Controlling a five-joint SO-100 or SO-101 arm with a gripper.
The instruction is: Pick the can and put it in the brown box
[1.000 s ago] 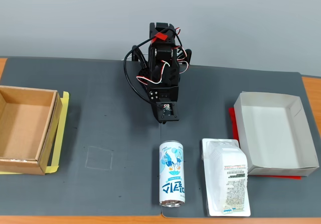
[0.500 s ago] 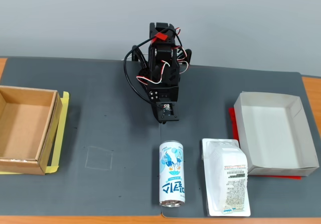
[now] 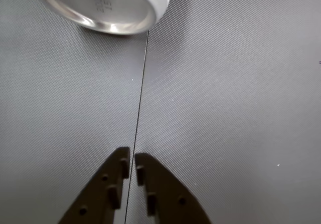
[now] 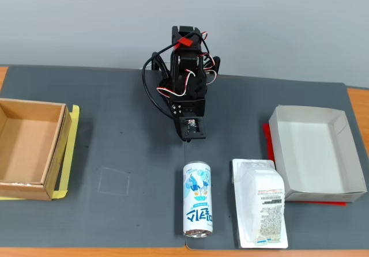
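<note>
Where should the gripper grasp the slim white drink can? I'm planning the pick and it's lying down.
Probably mid-body, from above, fingers straddling its width. The slim white drink can lies flat, silver end toward the arm, and a plastic-wrapped package lies beside it. The gripper, fingertips almost together, must open first.

The can point(image 4: 198, 199) lies flat at 6 o'clock from the folded arm point(image 4: 187, 95). A wrapped package point(image 4: 260, 203) lies just beside it at 3 o'clock. The brown box point(image 4: 29, 147) sits at the table's point(image 4: 138, 153) 9 o'clock edge, the white tray point(image 4: 316, 153) at 3 o'clock.
</note>
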